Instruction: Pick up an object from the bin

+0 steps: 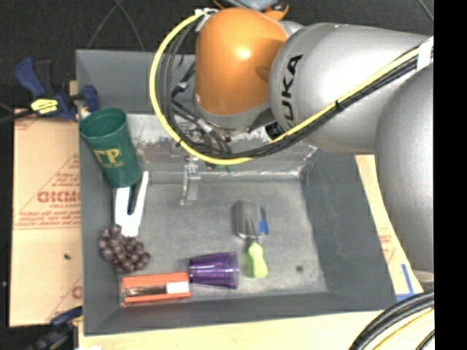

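I hang above bare bin (321,195) floor, upper centre; open or closed, I cannot tell. Nearest, at lower centre, the grey trowel (246,220) lies top-to-bottom, green handle downward, purple cup (215,270) just beside.

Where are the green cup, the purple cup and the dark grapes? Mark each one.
green cup (111,155): camera view, on its side wall by the yellow letters.
purple cup (217,270): camera view, on the middle of its side wall.
dark grapes (122,249): camera view, on the middle of the bunch.
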{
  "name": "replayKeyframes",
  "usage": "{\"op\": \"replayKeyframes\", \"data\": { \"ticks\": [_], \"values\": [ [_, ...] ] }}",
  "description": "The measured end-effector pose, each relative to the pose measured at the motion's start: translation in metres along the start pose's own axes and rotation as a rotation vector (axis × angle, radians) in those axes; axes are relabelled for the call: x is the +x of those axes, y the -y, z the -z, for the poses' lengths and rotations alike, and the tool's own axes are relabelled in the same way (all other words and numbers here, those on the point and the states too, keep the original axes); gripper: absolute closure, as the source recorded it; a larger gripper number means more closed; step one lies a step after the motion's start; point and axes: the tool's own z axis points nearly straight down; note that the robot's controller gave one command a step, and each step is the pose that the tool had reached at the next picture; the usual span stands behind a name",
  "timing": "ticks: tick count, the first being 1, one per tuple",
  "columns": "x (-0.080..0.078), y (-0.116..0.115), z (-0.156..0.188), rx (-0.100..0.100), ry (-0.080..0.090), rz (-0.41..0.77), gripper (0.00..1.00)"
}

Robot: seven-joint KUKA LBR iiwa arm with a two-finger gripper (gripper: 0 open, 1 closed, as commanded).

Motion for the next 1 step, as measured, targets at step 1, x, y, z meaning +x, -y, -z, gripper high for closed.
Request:
{"op": "replayKeyframes", "data": {
  "ticks": [1],
  "values": [
    [-0.0015, 0.0009, 0.0052, -0.002, 0.008, -0.005, 0.00]
  ]
}}
